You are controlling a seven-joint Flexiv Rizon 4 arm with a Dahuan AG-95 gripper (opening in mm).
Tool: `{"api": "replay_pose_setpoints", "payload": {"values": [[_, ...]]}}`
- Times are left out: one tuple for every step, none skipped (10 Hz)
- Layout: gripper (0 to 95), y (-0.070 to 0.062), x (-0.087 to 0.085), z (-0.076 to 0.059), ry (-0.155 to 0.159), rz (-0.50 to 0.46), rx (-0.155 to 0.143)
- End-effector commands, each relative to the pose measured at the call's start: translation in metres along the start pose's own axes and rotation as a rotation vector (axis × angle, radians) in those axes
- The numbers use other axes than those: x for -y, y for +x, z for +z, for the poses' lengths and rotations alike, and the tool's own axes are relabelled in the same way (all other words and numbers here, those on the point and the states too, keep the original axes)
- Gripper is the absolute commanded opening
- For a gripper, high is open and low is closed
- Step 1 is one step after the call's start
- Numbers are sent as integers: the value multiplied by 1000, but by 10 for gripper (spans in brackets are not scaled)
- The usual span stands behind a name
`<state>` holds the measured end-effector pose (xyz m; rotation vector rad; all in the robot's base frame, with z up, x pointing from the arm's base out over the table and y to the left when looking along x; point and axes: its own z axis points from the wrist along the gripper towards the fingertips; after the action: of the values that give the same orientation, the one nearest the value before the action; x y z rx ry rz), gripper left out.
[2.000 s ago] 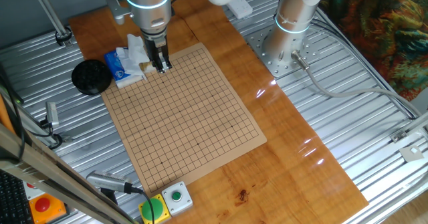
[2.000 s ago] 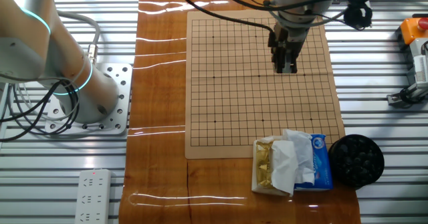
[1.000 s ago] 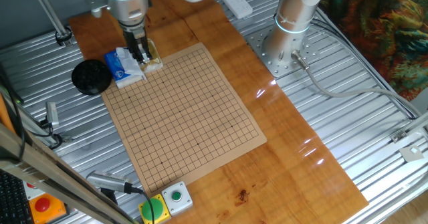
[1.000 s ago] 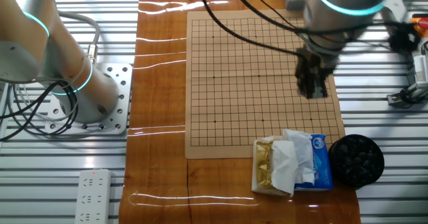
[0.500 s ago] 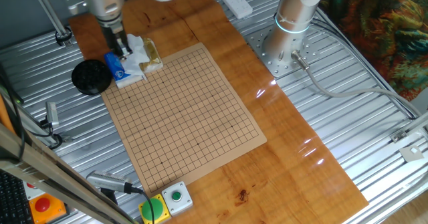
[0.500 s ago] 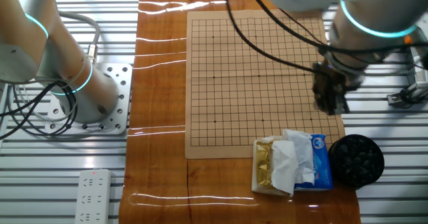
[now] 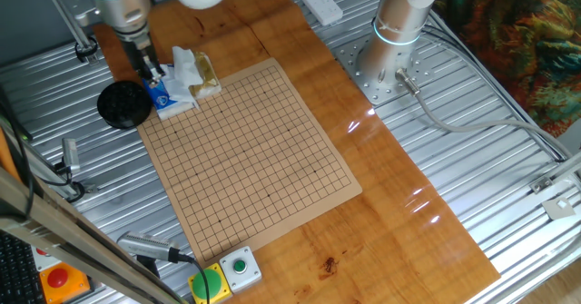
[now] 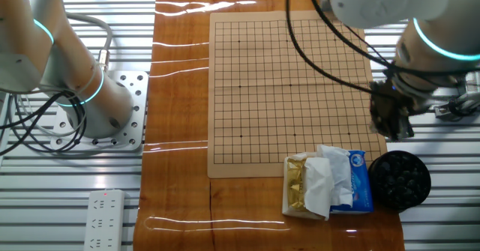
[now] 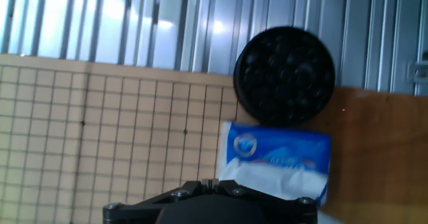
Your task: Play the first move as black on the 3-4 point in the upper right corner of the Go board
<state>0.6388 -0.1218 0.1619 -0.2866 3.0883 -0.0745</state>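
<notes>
The pale-tan board with its black grid lies on the orange-brown tabletop and carries no stones; it also shows in the other fixed view and the hand view. A round black bowl of black stones stands off the board's corner on the edge of the wooden tabletop, seen also in the other fixed view and the hand view. My gripper hangs just past the board's edge, between board and bowl. Its jaws stand together with nothing between them.
A blue tissue pack with white tissue and a gold-wrapped packet lies beside the bowl. A second arm's base stands on the far side. A green and yellow button box sits by the board's near corner.
The gripper has swept off the board, across the tissue pack, toward the bowl of black stones. Nothing else has moved.
</notes>
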Motion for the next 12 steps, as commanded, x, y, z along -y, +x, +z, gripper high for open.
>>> {"api": "replay_pose_setpoints", "payload": {"values": [[0, -8, 10, 5, -2, -16, 0], [0, -15, 14, 9, -1, -23, 0], [0, -21, 16, 10, -1, -28, 0], [0, -27, 20, 14, 0, -35, 0], [0, -33, 25, 19, 0, -43, 0], [0, -37, 33, 27, -1, -54, 4], [0, -40, 40, 33, -1, -66, 6], [0, -44, 48, 38, 0, -79, 8], [0, -47, 56, 45, 0, -93, 12], [0, -49, 60, 52, 1, -101, 16], [0, -51, 63, 58, 1, -108, 22], [0, -53, 64, 62, 2, -114, 25]]}}
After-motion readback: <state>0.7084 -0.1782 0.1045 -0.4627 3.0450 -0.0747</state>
